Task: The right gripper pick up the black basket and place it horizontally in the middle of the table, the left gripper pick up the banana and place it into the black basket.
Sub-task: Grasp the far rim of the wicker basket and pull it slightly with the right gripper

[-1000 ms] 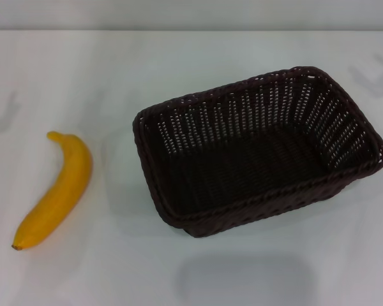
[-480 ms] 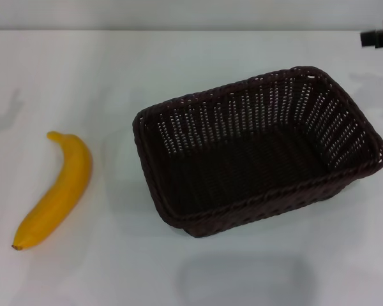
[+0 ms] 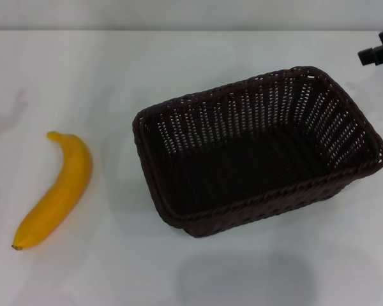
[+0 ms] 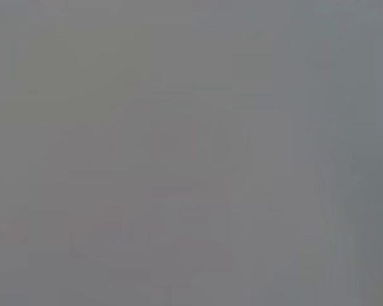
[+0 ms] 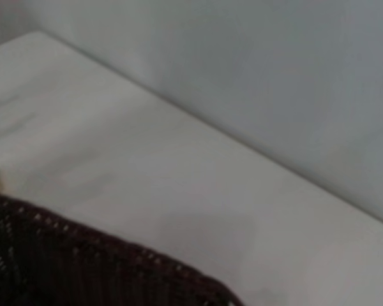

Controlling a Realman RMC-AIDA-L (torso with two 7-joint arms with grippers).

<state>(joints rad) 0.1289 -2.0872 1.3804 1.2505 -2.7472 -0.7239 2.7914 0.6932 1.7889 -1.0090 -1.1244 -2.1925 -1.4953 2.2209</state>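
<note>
While the banana lies apart, the black basket rests upright.

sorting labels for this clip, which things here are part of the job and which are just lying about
Part of the job: black basket, empty; banana, lying to its left; table; right gripper, at the far right edge.
Lying about: nothing else in view.

Right end effector partly in view at the head view's far right edge.
</note>
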